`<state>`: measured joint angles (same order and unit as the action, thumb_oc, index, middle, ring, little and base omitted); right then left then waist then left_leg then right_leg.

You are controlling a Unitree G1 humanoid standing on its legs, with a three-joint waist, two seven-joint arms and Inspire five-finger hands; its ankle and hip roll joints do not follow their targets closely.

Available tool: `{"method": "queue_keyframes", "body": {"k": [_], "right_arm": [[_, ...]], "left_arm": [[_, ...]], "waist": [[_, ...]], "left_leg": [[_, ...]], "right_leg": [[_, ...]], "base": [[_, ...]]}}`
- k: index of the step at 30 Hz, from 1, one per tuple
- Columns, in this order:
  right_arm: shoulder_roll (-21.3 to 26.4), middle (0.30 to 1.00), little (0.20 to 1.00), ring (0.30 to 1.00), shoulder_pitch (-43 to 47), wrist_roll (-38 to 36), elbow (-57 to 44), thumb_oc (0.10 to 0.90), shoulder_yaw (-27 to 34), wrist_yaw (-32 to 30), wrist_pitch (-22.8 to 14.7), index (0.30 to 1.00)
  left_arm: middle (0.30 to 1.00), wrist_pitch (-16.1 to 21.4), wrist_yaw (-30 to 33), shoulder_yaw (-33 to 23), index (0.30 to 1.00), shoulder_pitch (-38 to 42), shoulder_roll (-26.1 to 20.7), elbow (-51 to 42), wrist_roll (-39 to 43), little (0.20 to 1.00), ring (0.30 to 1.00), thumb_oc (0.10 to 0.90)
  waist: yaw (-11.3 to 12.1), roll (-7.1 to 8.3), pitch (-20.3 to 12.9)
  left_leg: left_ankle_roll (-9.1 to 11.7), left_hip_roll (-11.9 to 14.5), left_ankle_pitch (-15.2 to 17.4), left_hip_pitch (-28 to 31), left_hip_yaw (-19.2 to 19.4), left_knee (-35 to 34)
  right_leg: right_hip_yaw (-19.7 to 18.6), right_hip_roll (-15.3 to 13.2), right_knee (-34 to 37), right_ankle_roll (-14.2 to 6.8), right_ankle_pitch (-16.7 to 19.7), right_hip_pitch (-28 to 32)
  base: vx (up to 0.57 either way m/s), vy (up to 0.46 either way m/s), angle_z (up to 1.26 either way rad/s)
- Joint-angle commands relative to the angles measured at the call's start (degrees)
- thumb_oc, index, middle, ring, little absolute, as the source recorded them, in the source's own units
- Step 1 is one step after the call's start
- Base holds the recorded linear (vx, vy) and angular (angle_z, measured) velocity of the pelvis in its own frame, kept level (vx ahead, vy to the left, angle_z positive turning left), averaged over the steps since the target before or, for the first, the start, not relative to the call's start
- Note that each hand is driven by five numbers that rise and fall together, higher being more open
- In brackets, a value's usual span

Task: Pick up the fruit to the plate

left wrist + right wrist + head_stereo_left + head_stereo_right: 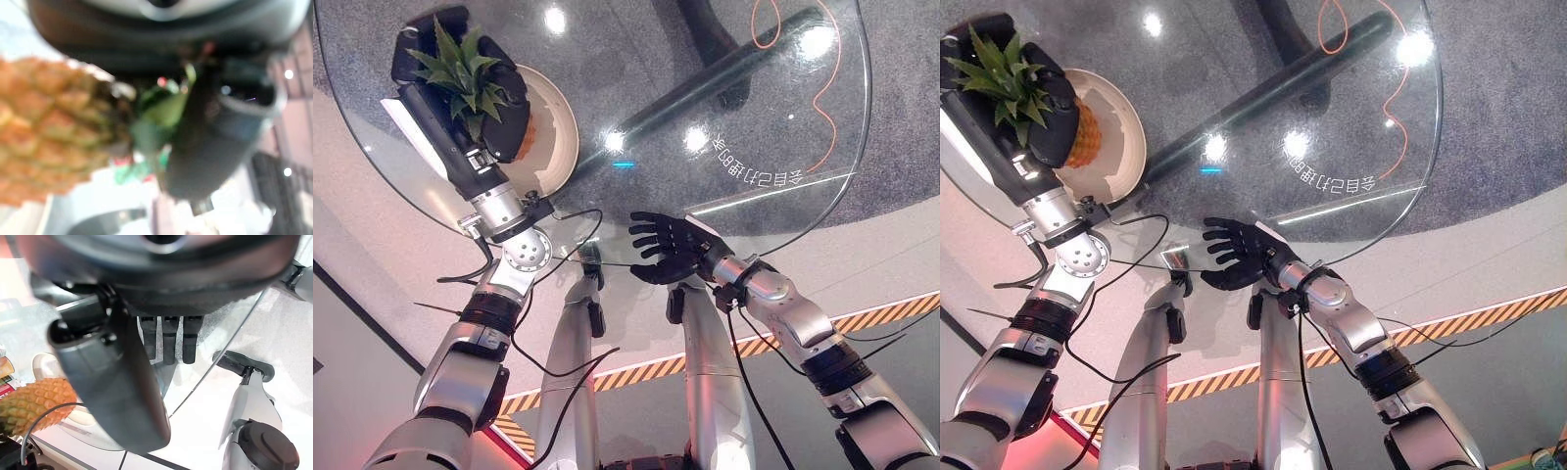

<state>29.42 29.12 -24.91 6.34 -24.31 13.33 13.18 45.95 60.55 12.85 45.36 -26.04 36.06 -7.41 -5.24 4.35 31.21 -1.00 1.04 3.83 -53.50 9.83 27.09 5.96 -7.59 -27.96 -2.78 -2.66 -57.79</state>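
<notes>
Left hand point(499, 108) curled closed, right hand point(668, 247) splayed flat.

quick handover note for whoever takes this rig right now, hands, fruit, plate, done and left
Left hand: fingers curled round the orange pineapple with green leafy crown, held over the cream round plate at the round glass table's left edge.
Right hand: open, fingers spread, holding nothing, at the table's near edge.
Done: pineapple picked up and brought to the plate.
Left: whether it already rests on the plate is unclear; set it down and let go.
</notes>
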Motion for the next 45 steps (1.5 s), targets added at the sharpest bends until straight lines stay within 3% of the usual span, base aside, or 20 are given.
{"method": "queue_keyframes", "body": {"k": [1, 19, 28, 36, 45], "right_arm": [[-0.2, 0.9, 0.9, 0.9, -2.6, -0.2, -1.4, 0.8, -3.1, 1.1, 0.1, 0.9], [-0.5, 0.9, 0.9, 0.9, -3.4, 0.8, -1.6, 0.8, -2.3, 2.6, -0.3, 0.9], [-1.0, 0.9, 0.9, 0.9, -5.9, 1.9, -2.8, 0.8, -0.5, 3.1, -0.8, 0.9], [-0.3, 0.9, 0.9, 0.9, -9.8, 3.1, -4.4, 0.8, 1.6, 4.2, -1.9, 0.9], [0.4, 0.9, 0.9, 0.9, -14.0, 4.1, -5.9, 0.8, 3.4, 5.2, -3.7, 0.9]], "left_arm": [[0.9, 3.2, 0.4, -1.1, 0.9, 1.6, -2.7, -1.5, 1.1, 0.9, 0.9, 0.8], [0.9, 1.9, -2.3, -1.6, 0.9, -0.6, -4.5, -1.5, 2.3, 0.9, 0.9, 0.8], [0.9, 2.3, -9.9, -3.5, 0.9, -6.3, -5.3, -2.1, 8.1, 0.9, 0.9, 0.8], [0.9, 3.4, -21.1, -4.8, 0.9, -12.8, -4.7, -5.3, 14.7, 0.9, 0.9, 0.8], [0.9, 1.6, -32.0, -4.4, 0.9, -19.5, -4.0, -9.7, 19.9, 0.9, 0.9, 0.8]], "waist": [[1.1, 0.23, -1.4], [1.7, -0.75, -1.4], [2.6, -1.63, -1.4], [3.3, -2.2, -1.4], [3.8, -2.64, -1.4]], "left_leg": [[1.8, -5.9, -1.3, 0.8, 0.2, -3.1], [1.4, -5.1, -0.9, 4.9, 0.5, -4.2], [1.3, -4.6, -0.7, 8.4, 0.4, -5.4], [1.3, -4.2, -0.6, 10.4, 0.0, -6.2], [1.6, -3.8, -1.1, 11.9, -0.4, -7.2]], "right_leg": [[3.7, 6.3, 3.6, -1.4, 5.8, 1.9], [3.6, 5.5, 3.5, -1.7, 4.7, 5.2], [4.2, 4.9, 3.9, -1.8, 3.5, 8.6], [4.8, 4.6, 4.4, -1.7, 2.6, 10.5], [5.0, 4.9, 5.5, -1.6, 2.2, 12.1]], "base": [[0.0, 0.0, 0.0], [0.0, -0.019, 0.0], [-0.01, -0.061, -0.01], [-0.01, -0.07, -0.01], [-0.01, -0.062, -0.02]]}}
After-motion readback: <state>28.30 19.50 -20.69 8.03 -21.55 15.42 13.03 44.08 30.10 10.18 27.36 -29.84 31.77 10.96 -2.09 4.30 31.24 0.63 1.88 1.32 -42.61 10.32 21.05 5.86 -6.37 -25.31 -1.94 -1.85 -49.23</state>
